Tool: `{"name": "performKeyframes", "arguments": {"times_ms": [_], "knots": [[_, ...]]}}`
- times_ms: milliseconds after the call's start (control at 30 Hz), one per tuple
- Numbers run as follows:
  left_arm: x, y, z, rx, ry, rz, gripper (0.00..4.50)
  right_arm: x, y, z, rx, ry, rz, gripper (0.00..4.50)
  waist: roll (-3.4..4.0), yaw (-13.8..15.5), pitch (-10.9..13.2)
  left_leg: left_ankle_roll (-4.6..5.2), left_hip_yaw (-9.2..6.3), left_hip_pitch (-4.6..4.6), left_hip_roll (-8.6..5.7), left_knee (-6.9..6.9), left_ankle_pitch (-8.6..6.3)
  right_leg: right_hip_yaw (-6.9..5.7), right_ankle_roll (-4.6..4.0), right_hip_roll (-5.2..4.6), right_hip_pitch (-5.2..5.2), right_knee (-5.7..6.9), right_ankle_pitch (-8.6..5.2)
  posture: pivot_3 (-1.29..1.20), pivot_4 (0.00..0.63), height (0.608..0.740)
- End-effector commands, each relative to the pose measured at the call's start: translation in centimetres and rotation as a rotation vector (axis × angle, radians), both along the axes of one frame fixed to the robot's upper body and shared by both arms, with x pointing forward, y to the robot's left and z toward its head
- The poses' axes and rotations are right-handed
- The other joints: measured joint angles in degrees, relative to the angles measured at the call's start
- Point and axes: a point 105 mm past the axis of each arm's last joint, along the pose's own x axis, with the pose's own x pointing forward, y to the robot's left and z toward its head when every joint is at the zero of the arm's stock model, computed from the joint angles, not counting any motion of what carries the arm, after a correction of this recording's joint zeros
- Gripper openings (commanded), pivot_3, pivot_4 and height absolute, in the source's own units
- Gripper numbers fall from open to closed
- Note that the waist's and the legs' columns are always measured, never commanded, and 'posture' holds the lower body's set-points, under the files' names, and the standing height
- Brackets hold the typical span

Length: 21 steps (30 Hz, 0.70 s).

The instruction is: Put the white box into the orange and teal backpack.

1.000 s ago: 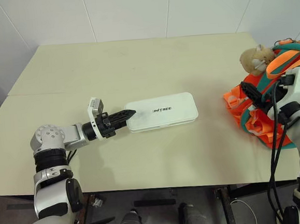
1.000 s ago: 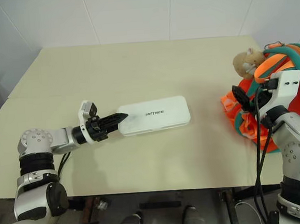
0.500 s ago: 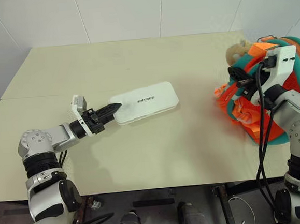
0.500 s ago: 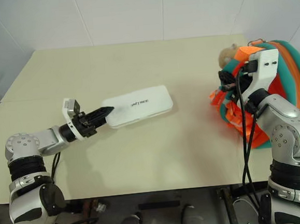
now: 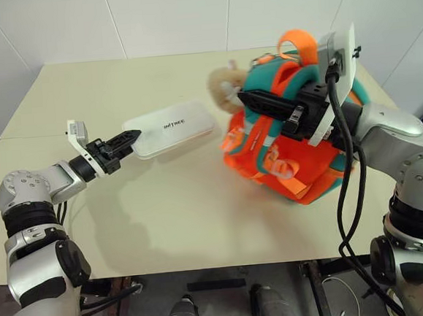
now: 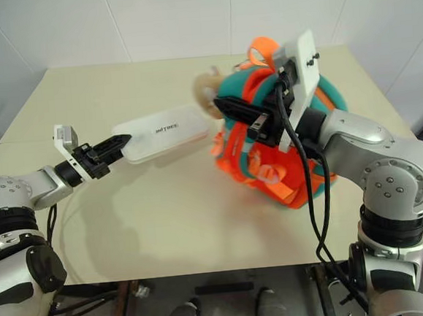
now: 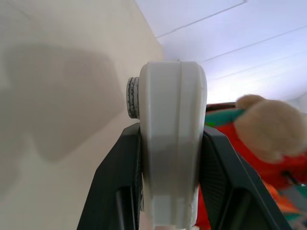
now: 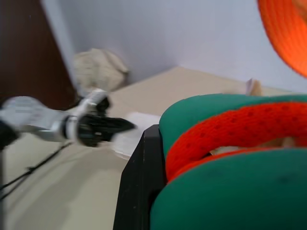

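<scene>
My left gripper is shut on the left end of the white box and holds it a little above the table, its far end pointing toward the backpack. In the left wrist view the box stands edge-on between the two black fingers. The orange and teal backpack sits at the table's middle right, with its tan plush toy next to the box's far end. At the backpack's top, my right gripper is shut on the teal and orange fabric.
The cream table has bare surface in front of the box and the backpack and along its left side. White walls rise right behind its far edge. Black cables hang from my right arm.
My right arm has swung the backpack left from the table's right edge to the middle, raising its top. My left gripper has carried the box left and slightly up.
</scene>
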Motion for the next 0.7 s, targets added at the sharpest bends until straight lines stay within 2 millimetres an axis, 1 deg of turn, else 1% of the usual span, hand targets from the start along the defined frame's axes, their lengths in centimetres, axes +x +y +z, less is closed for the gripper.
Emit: {"name": "performKeyframes", "arguments": {"times_ms": [33,133,200,300,333,367,533,700], "knots": [[0.0,0.9,2.4,0.006,-0.095,0.018,1.26,-3.2,1.0,1.0,-0.064,-0.080,0.146,0.00,-0.02,0.06,0.01,0.02,0.00,-0.02,0.00,0.00,-0.02,-0.01,0.02,0.00,0.00,0.00,-0.03,0.00,0.150,0.740],[0.0,1.4,2.6,0.024,-0.106,0.029,1.26,-4.6,0.9,-0.1,-0.144,-0.063,0.225,0.00,-0.02,0.11,0.01,0.04,0.00,-0.06,-0.01,0.01,-0.06,-0.01,0.05,0.00,-0.01,-0.02,-0.08,0.00,0.150,0.740],[0.1,1.7,2.6,0.039,-0.111,0.038,1.26,-4.9,0.6,-0.5,-0.165,-0.054,0.248,0.00,-0.04,0.08,0.02,0.05,0.00,-0.07,-0.01,0.02,-0.08,-0.01,0.08,0.00,-0.01,-0.02,-0.11,0.00,0.150,0.740],[0.2,2.1,2.6,0.083,-0.133,0.052,1.26,-5.2,-0.1,-3.0,-0.289,-0.031,0.262,0.00,-0.05,0.12,0.03,0.06,0.00,-0.06,-0.01,0.04,-0.09,-0.01,0.08,0.00,-0.01,0.01,-0.12,0.00,0.150,0.740],[0.2,2.2,2.6,0.104,-0.150,0.055,1.26,-5.0,-0.4,-4.0,-0.326,-0.025,0.254,0.00,-0.06,0.09,0.03,0.06,0.00,-0.07,-0.01,0.06,-0.09,-0.02,0.09,0.00,-0.01,0.02,-0.12,0.00,0.150,0.740],[0.2,2.2,2.6,0.116,-0.161,0.056,1.26,-4.9,-0.7,-4.6,-0.347,-0.025,0.249,0.00,-0.07,0.10,0.03,0.06,0.00,-0.07,-0.01,0.10,-0.10,-0.01,0.10,0.00,-0.01,0.02,-0.13,0.00,0.150,0.740],[-0.5,2.7,3.5,0.194,-0.311,0.041,1.26,-4.5,-1.7,-7.5,-0.418,-0.037,0.247,0.00,-0.09,-0.04,0.04,0.04,0.02,-0.03,-0.01,0.25,-0.11,-0.01,0.10,0.00,0.00,-0.10,-0.13,0.00,0.150,0.740],[-2.0,3.3,5.4,0.225,-0.558,0.030,1.26,-3.7,-2.3,-8.4,-0.423,-0.055,0.226,0.00,-0.09,0.00,0.04,0.02,0.05,0.01,0.00,0.29,-0.09,0.01,0.07,0.00,0.01,0.01,-0.14,0.00,0.150,0.740]]}}
